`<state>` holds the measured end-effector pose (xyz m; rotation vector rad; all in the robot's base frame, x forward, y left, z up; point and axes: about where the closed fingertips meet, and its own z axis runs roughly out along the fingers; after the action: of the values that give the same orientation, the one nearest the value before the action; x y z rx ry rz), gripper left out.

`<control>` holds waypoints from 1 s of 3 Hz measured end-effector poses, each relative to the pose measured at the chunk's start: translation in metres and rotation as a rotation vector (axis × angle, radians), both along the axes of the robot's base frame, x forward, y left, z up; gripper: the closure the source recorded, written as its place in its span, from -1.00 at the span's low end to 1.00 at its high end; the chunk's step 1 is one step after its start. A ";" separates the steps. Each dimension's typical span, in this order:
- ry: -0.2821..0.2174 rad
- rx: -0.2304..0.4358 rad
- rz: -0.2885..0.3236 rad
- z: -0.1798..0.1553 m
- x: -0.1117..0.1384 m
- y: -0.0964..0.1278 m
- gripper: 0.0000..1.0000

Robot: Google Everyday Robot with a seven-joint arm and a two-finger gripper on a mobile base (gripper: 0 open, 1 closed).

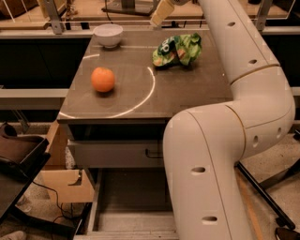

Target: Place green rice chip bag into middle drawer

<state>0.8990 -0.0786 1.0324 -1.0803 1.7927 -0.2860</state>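
Grey cabinet top [187,89] (arc of glare), speckled floor [281,164], possibly cardboard box [65,180] below-left.

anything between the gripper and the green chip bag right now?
Nothing. In the camera view only bare countertop shows between the gripper, up at the top edge, and the green rice chip bag.

The top edge crops the pincer [158,13]; the arm [211,164] hides perhaps half the middle drawer [126,199].
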 end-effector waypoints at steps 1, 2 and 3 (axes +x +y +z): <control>0.067 -0.036 -0.027 -0.018 -0.006 -0.011 -1.00; 0.165 -0.114 -0.050 -0.035 -0.024 -0.026 -1.00; 0.255 -0.182 -0.042 -0.050 -0.043 -0.031 -1.00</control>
<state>0.8563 -0.1099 0.9822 -1.2533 2.0486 -0.3560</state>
